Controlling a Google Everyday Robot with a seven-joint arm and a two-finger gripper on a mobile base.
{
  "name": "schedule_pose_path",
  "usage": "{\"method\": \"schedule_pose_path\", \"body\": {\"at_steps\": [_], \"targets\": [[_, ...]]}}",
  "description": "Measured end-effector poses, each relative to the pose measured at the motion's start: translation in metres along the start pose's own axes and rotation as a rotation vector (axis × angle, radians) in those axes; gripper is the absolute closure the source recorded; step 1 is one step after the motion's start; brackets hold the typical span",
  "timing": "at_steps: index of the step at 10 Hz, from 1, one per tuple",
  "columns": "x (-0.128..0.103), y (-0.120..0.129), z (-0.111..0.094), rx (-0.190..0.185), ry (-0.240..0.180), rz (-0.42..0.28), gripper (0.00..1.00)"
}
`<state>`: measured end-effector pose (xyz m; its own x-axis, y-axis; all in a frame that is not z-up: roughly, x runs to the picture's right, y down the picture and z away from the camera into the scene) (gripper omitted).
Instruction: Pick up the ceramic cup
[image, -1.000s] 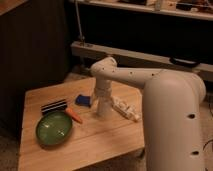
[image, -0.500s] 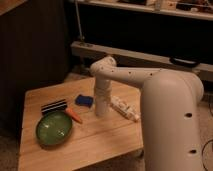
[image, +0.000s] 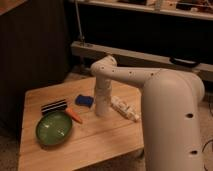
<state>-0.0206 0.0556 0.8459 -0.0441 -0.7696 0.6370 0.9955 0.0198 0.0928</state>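
Observation:
The ceramic cup stands on the table at the lower end of my arm, inside the part-open gripper. My white arm reaches in from the right and bends straight down onto the wooden table (image: 95, 145). The gripper (image: 101, 111) is at its lower end, close to the tabletop, between a blue object (image: 85, 100) on its left and a long white tube-like package (image: 125, 108) on its right. I cannot see anything held in it.
A green bowl (image: 54, 128) sits at the table's front left with an orange carrot-like piece (image: 74, 116) by its rim. A black-and-white striped object (image: 54, 106) lies behind the bowl. A dark shelf unit stands behind the table.
The arm's lower end has barely moved. The things on the table have not moved.

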Motion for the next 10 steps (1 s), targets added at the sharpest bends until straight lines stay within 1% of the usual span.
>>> {"method": "schedule_pose_path", "body": {"at_steps": [1,3,4,5,6,7,10], "targets": [[0.001,-0.005,-0.021,0.009,0.008,-0.007,0.45],[-0.001,-0.013,-0.055,0.016,0.013,-0.029,0.45],[-0.003,-0.015,-0.067,0.014,0.013,-0.036,0.45],[-0.003,-0.016,-0.074,0.008,0.01,-0.038,0.45],[-0.006,-0.016,-0.076,-0.004,-0.004,-0.041,0.45],[-0.008,-0.018,-0.073,-0.013,-0.02,-0.045,0.45],[-0.013,-0.011,-0.043,-0.038,-0.067,-0.045,0.45]]}}
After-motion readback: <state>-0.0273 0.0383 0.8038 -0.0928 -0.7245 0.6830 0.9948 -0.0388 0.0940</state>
